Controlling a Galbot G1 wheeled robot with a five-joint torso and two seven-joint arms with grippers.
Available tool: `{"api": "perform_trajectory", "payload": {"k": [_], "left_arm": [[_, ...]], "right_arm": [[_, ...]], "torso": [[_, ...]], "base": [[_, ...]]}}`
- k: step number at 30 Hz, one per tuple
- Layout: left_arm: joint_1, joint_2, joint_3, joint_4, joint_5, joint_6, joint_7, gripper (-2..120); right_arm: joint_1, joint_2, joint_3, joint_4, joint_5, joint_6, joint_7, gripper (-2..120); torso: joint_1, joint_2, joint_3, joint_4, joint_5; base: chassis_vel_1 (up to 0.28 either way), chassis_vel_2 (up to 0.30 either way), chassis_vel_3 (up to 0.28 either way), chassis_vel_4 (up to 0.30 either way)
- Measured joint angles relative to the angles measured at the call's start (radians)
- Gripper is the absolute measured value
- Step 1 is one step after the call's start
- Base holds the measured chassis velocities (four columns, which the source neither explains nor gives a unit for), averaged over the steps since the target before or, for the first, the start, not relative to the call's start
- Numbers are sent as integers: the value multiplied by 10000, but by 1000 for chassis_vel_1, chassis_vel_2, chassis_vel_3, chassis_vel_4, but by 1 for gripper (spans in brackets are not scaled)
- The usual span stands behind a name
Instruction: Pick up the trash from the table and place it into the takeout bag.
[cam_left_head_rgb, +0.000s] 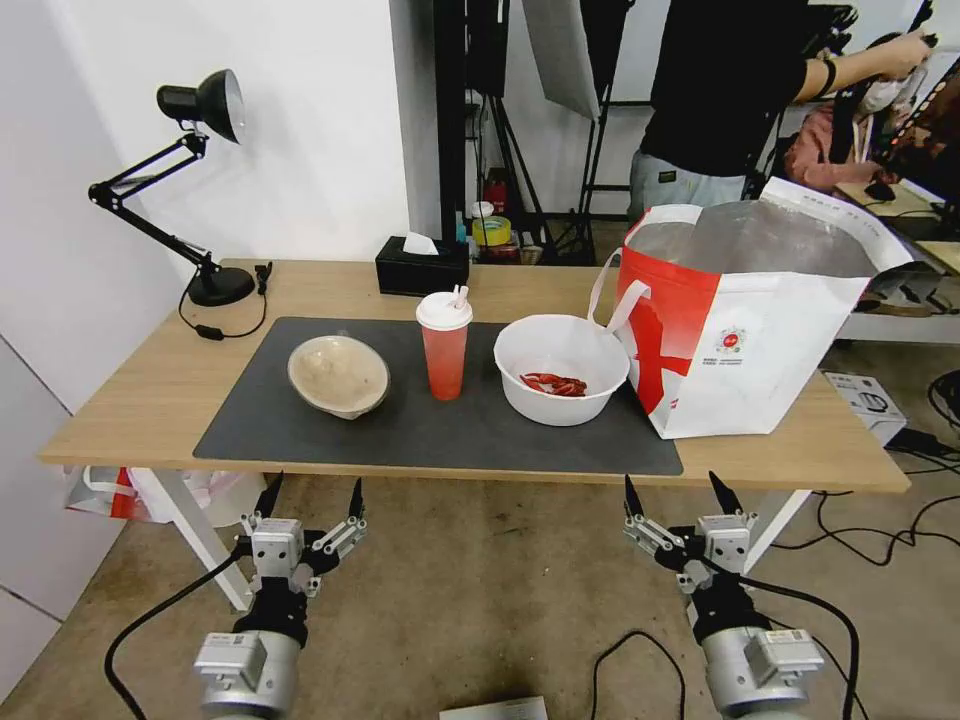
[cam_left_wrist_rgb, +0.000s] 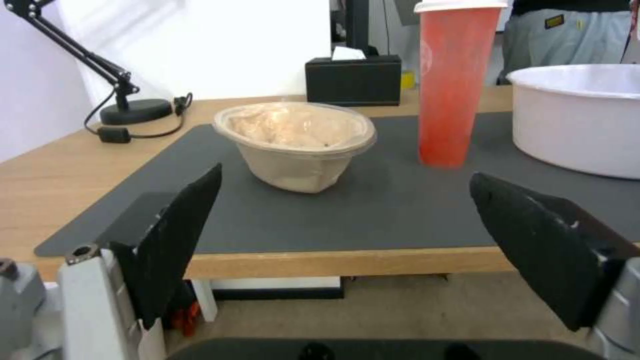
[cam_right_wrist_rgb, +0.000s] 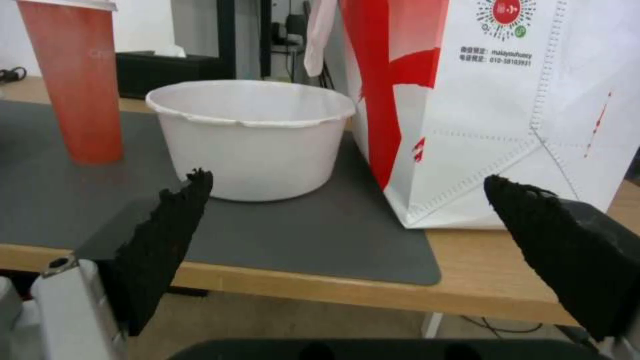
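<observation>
The bench (cam_left_head_rgb: 150, 400) carries a dark grey mat (cam_left_head_rgb: 440, 430) with 3 pieces of trash standing in a row on it. The beige paper bowl (cam_left_head_rgb: 338, 375) sits toward the robot's left, tilted a little on its dented side. The red drink cup (cam_left_head_rgb: 444, 346) with its white lid stands upright in the middle, near both bowls but touching neither. The wide white plastic bowl (cam_left_head_rgb: 561, 368) sits to the right, with red scraps (cam_left_head_rgb: 553, 383) lying on its bottom. Just beside that bowl, at the right end of the mat, the takeout bag (cam_left_head_rgb: 745, 320) stands upright and open at the top, its silver lining showing and 1 white loop handle hanging toward the bowl's rim.

Both arms hang below the bench's front edge, over the floor. The left claw (cam_left_head_rgb: 311, 494) is below the paper bowl, its 2 fingers spread apart and holding nothing. The right claw (cam_left_head_rgb: 682, 490) is below the gap between the white bowl and the bag, also spread apart and holding nothing.

At the back of the bench stand a black tissue box (cam_left_head_rgb: 421, 265) and a black desk lamp (cam_left_head_rgb: 190, 180).
</observation>
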Motion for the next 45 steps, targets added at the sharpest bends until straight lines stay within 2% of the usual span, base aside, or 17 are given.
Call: {"api": "perform_trajectory", "payload": {"k": [8,12,13,16,20,23,24,25,27,28,30,31,38,45], "left_arm": [[0,0,0,0,0,0,1,100],[52,-4,-122,-156,-288,193,-16,100],[52,-4,-122,-156,-288,193,-16,100],[264,-33,-576,-790,-1257,890,-185,100],[413,-55,-896,-1242,-1957,1397,-296,100],[460,-59,-1006,-1446,-2136,1517,-352,100],[482,-58,-1049,-1481,-2265,1577,-348,100],[569,-58,-1272,-1784,-2733,1830,-426,100],[575,-59,-1304,-1834,-2718,1824,-456,100],[585,-59,-1284,-1836,-2746,1852,-430,100],[819,-52,-1695,-2079,-3602,2281,-607,100],[873,0,-1800,-2085,-3785,2358,-626,100],[905,95,-1880,-2094,-3939,2455,-646,100],[833,106,-1752,-2034,-3814,2832,-582,100]], "right_arm": [[43,0,77,26,149,-212,-145,100],[416,0,603,398,1149,-1571,-1139,100],[416,0,603,398,1149,-1571,-1139,100],[729,-4,1056,714,2023,-2765,-2010,100],[881,0,1247,894,2461,-3261,-2300,100],[914,14,1300,951,2562,-3419,-2363,100],[912,24,1302,994,2568,-3438,-2375,100],[906,35,1301,1040,2567,-3448,-2376,100],[906,42,1297,1060,2562,-3450,-2376,100],[914,52,1296,1071,2553,-3450,-2376,100],[909,111,1272,1078,2473,-3433,-2374,100],[902,138,1257,1078,2445,-3406,-2371,100],[923,144,1273,1097,2410,-3115,-2437,100],[1253,-253,1544,1149,2718,-2905,-2629,100]], "torso": [[0,0,1,0,0],[1,-1,1,-1,-1],[1,-1,1,-1,-1],[0,0,0,0,0],[0,0,0,1,0],[0,0,0,1,6],[0,-1,0,0,-6],[1,0,0,-3,-1],[0,0,0,3,11],[0,0,0,-1,-2],[0,0,0,1,7],[1,0,1,2,-4],[0,0,0,-1,1],[0,0,0,0,1]], "base": [[0,0,0,0],[0,0,0,0],[0,0,0,0],[0,0,0,0],[0,0,0,0],[0,0,0,0],[0,0,0,0],[0,0,0,0],[0,0,0,0],[0,0,0,0],[0,0,0,0],[0,0,0,0],[0,0,0,0],[0,0,0,0]]}}
